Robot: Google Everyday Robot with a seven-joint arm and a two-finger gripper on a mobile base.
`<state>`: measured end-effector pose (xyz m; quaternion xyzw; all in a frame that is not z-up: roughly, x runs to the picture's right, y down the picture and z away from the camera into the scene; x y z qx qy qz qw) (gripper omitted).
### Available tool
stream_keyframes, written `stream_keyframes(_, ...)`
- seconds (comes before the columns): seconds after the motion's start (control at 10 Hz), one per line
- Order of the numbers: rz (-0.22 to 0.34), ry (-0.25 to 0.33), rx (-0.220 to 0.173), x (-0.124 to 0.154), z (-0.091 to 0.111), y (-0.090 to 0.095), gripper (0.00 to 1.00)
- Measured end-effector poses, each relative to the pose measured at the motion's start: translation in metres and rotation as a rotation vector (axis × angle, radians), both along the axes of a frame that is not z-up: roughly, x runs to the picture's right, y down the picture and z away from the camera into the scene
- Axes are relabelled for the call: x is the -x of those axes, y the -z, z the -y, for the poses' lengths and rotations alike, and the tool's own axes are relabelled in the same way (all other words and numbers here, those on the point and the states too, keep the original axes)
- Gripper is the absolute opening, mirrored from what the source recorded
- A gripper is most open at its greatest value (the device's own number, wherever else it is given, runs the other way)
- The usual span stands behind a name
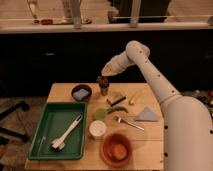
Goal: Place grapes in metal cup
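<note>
I'm holding the claw just above the metal cup at the far edge of the worktop. I cannot tell whether it is clenched or released. A dark clump, likely the grapes, is sitting at the cup's mouth. I'm judging this to be the drop-off, calling next for a clean release and a straight lift. A green tray is filling the near left corner, and a dark counter is running behind.

Gripper above metal cup; bowl just left of it; tray front-left on table
</note>
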<state>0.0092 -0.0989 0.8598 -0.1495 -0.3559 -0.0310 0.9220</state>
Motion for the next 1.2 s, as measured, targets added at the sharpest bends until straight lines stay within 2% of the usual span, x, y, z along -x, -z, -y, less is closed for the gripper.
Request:
stream_keyframes(0.4, -0.001, -0.030, -0.002, -0.006, 0.004, 0.005, 0.52)
stream_keyframes(0.7, 0.014, -0.045, 0.001, -0.008, 0.007, 0.004, 0.78)
stream_keyframes(1.2, 0.036, -0.061, 0.002, -0.011, 0.006, -0.001, 0.80)
